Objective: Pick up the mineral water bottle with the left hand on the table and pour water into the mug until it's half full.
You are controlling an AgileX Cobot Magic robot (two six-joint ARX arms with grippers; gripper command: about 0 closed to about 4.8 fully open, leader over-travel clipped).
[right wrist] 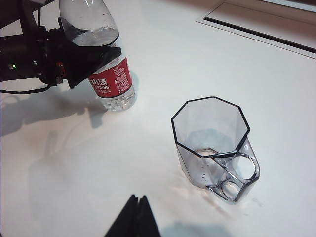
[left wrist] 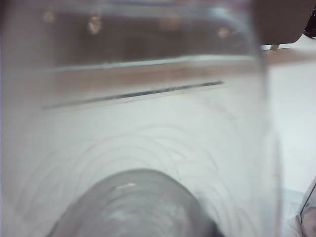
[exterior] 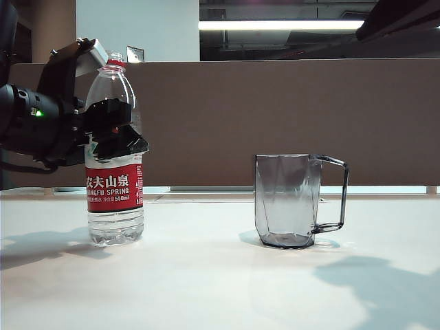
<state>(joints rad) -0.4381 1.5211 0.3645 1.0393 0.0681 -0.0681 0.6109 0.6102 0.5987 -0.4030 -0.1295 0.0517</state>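
Left tool (exterior: pixel 113 130) wrapped around the mineral water bottle (exterior: pixel 115 185) just above its label, touching by the look of it, though can't tell if properly clamped. Bottle upright on the worktop (exterior: pixel 206 275), well apart from the mug (exterior: pixel 289 199). Right tool (right wrist: pixel 134 219) barely peeking in above the worktop near the mug, looks closed.

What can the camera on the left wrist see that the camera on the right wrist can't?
Only the left wrist view: the mineral water bottle pressed right up close, its clear ribbed wall filling the picture, blurry.

Only the right wrist view: the whole mug from above, standing apart from the bottle, the bottle's red label, the left end effector around the bottle above that label, and the tip of the right end effector, raised over the table.

Both: the bottle and the white table.
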